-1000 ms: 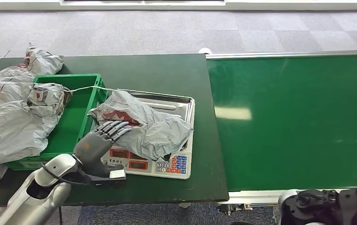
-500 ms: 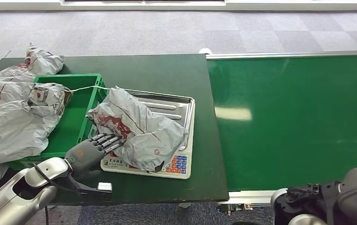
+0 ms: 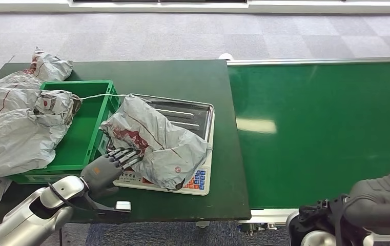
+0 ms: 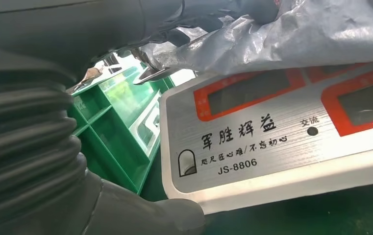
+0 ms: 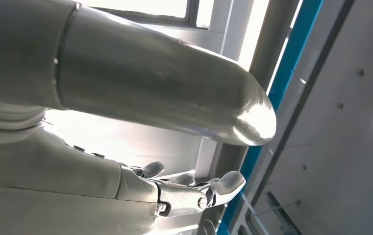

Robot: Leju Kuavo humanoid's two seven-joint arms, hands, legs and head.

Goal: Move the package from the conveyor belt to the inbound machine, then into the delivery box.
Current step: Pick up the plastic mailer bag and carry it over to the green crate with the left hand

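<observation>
Resting: one package (image 3: 159, 141) on one scale (image 3: 195, 180) | left hand (image 3: 105, 168) fingers spread, touching it | right hand (image 5: 189, 188) loosely spread, holding nothing

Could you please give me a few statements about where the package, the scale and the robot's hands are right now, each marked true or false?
1. The grey package lies on the weighing scale. True.
2. The conveyor belt carries a package. False: its green surface is bare.
3. The left hand touches the package's near edge. True.
4. The green crate stands on the belt. False: it sits on the dark table, left of the scale.
5. The right hand holds a package. False: it holds nothing.
</observation>
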